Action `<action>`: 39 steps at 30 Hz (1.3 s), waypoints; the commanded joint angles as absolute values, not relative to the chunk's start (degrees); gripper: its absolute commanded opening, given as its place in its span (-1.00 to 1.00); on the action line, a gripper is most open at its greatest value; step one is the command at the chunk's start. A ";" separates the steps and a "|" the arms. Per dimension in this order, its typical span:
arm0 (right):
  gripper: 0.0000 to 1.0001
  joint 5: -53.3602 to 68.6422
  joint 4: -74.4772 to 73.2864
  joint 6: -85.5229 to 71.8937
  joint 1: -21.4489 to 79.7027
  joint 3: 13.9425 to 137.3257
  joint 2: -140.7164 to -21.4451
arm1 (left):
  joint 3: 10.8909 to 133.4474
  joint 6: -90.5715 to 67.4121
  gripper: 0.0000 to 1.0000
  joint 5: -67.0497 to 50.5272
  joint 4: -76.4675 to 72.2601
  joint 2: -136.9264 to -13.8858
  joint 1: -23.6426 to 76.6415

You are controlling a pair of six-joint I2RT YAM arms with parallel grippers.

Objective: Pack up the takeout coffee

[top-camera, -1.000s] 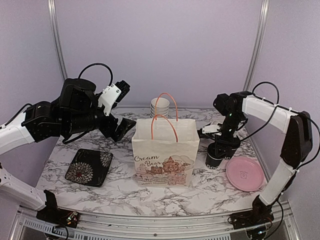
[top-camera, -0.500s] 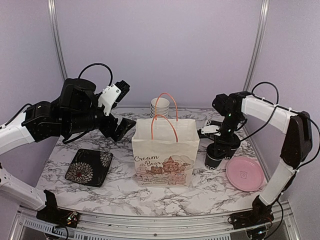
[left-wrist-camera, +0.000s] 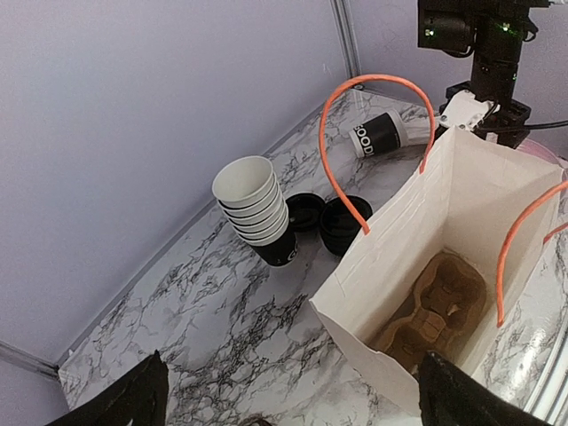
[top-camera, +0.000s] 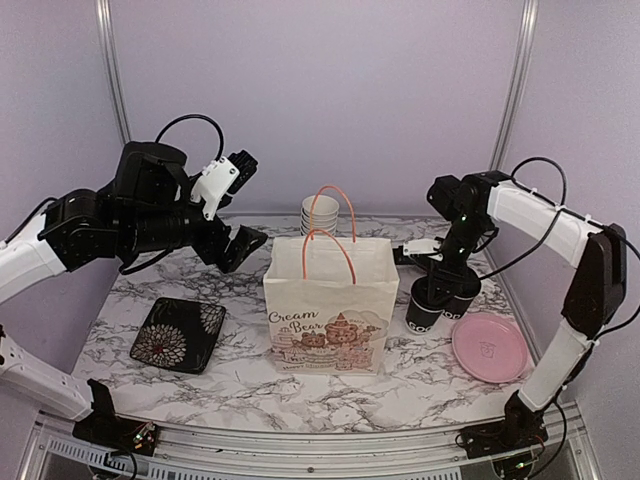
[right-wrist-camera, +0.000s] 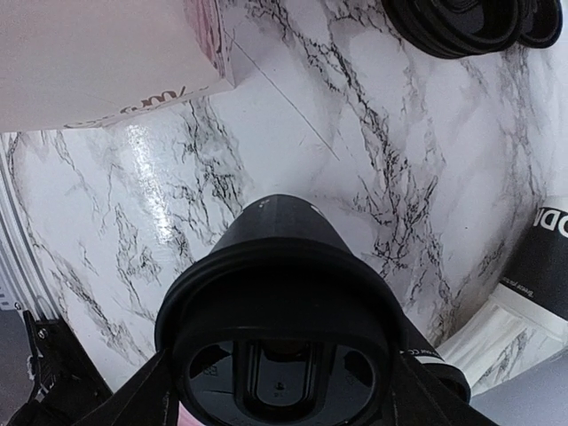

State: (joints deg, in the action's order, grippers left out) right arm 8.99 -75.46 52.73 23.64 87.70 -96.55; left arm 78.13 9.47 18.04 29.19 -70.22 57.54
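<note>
- The right gripper (top-camera: 441, 290) is closed around the lidded top of a takeout coffee cup (top-camera: 423, 314).
- The cup tilts just right of the paper bag (top-camera: 325, 310), between it and the pink plate (top-camera: 490, 348); whether its base touches the bench (top-camera: 230, 385) I cannot tell.
- The left gripper (top-camera: 243, 205) hangs spread wide, holding nothing, up and left of the bag.
- A cardboard cup carrier (left-wrist-camera: 435, 306) lies inside the open bag.
- A stack of nested cups (left-wrist-camera: 257, 209) stands behind the bag.

The takeout cup (right-wrist-camera: 275, 293) hides part of the right gripper (right-wrist-camera: 277, 359); the paper bag (top-camera: 328, 300) hides part of the cup stack (top-camera: 320, 212)
</note>
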 commanded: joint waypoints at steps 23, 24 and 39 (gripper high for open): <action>0.25 19.83 -78.46 53.01 21.80 117.44 -88.77 | 101.38 22.73 0.67 -11.48 40.45 -95.21 48.65; 0.26 20.47 -78.36 52.88 21.81 118.25 -88.51 | 101.81 22.90 0.62 -11.59 40.48 -95.83 48.63; 0.19 31.98 -78.65 51.13 25.72 125.20 -81.93 | 108.50 24.59 -0.57 -11.96 44.34 -104.60 48.65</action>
State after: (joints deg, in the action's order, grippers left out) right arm 25.93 -78.08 52.16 23.31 124.46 -84.62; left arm 106.59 24.12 -10.50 41.67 -103.39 48.95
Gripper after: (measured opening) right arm 0.703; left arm 0.286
